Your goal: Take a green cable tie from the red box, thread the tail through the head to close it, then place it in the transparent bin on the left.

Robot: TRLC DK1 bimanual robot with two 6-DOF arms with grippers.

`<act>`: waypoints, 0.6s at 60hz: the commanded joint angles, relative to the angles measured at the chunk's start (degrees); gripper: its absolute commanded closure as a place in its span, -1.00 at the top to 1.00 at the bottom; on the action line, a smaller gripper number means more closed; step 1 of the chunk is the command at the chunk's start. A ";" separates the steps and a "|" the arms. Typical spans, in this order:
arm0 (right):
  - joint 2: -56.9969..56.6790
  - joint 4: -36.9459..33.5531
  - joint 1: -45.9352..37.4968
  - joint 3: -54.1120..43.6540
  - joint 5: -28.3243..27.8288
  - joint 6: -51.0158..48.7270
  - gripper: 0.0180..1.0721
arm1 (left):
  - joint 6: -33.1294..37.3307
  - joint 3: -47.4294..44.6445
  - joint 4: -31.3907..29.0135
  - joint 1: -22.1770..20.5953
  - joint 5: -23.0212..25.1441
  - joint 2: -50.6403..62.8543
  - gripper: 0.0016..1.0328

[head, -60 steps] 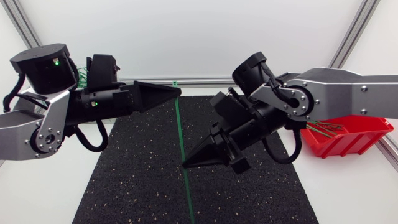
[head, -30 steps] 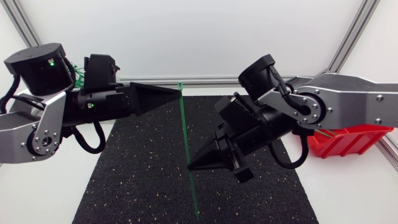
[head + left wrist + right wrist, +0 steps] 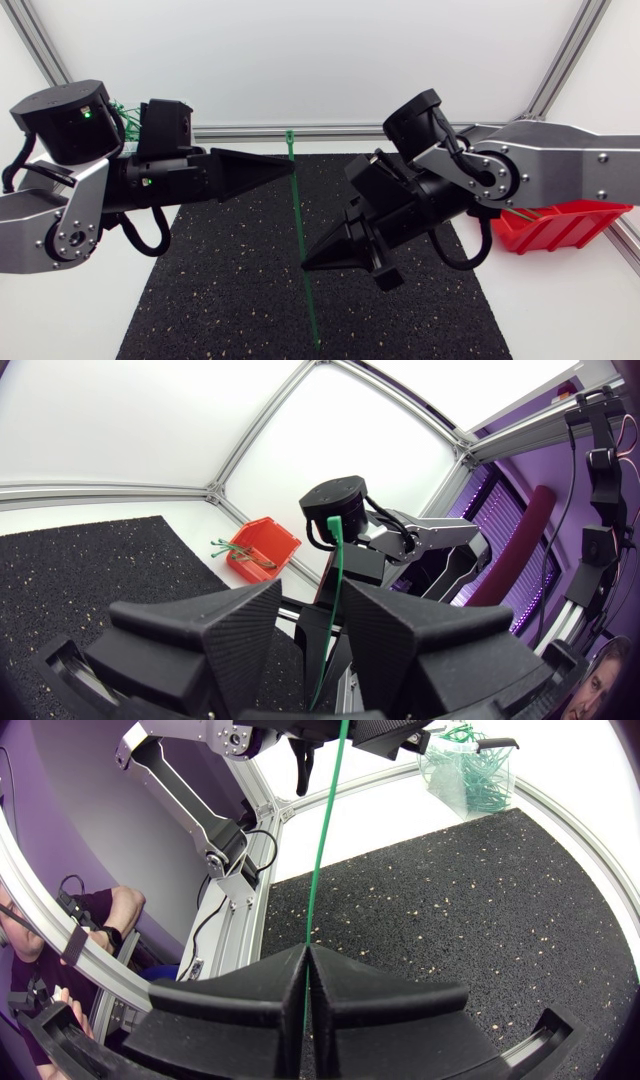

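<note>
A long green cable tie (image 3: 298,210) stands nearly upright over the black mat, its head (image 3: 290,135) at the top. My right gripper (image 3: 305,266) is shut on its lower part. In the right wrist view the tie (image 3: 322,840) rises out from between the closed fingers of that gripper (image 3: 308,948). My left gripper (image 3: 289,168) meets the tie just below the head. In the left wrist view the tie (image 3: 338,580) runs through the gap of that gripper (image 3: 315,595), close to one finger (image 3: 400,630), and the jaws stand apart. The red box (image 3: 560,225) sits at the right.
The transparent bin (image 3: 468,770), holding several green ties, stands at the table's far left, mostly hidden behind my left arm in the head view. A black speckled mat (image 3: 230,290) covers the table's middle. Aluminium frame rails (image 3: 250,130) run along the back.
Both grippers and the tie have hardly moved sideways. The left gripper's tip has dropped a little along the tie, and the right grip is unchanged.
</note>
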 commanded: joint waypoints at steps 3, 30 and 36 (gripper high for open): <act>1.18 0.71 -0.34 -1.66 0.77 -0.45 -0.89 | 0.52 0.17 1.14 0.45 1.15 -0.90 -0.19; 2.32 1.06 -1.04 -0.96 1.21 -0.10 -0.89 | 0.43 -1.14 1.14 -0.16 1.42 -3.36 -0.29; 1.53 1.15 -1.13 -1.04 1.21 -0.10 -0.89 | 0.52 -1.41 1.06 -0.34 1.42 -3.36 -0.30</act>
